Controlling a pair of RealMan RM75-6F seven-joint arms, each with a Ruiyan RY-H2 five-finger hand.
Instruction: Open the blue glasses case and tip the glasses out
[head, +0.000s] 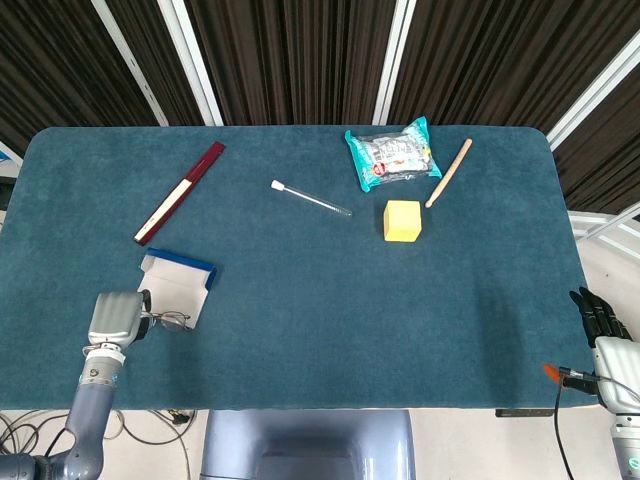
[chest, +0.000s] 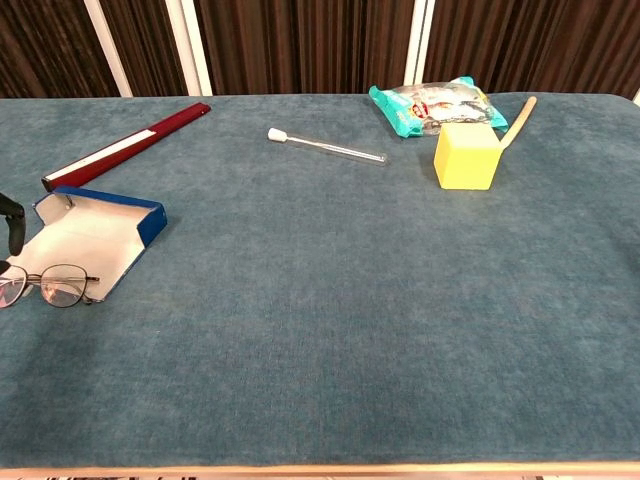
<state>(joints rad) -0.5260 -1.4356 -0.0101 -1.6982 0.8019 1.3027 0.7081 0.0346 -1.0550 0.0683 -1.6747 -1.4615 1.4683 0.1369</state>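
Although the blue glasses case already lies unfolded near the left front part of the table in the head view, we judge the task not yet finished: the glasses sit partly on the case's pale lining at its near edge. Our left hand is just beside them, near the table's front-left corner, holding nothing; we see its back only, so we cannot tell how its fingers lie. Our right hand hangs off the table's right side, dark fingers pointing away from us, and whether they are spread or closed we cannot tell. The case's long axis runs from near-right to far-left, its blue lip at the far side. A dark red strip, a swab tube, a snack packet, a wooden stick and a yellow block lie well apart from it.

From the chest view, the case shows its pale lining upward, blue wall towards the table's middle, and the glasses rest upright on their frame with one lens overlapping the lining's near edge. Only dark fingertips of our left hand show at the frame's edge. What remains, we think, is simply for the left hand to take hold of the glasses.
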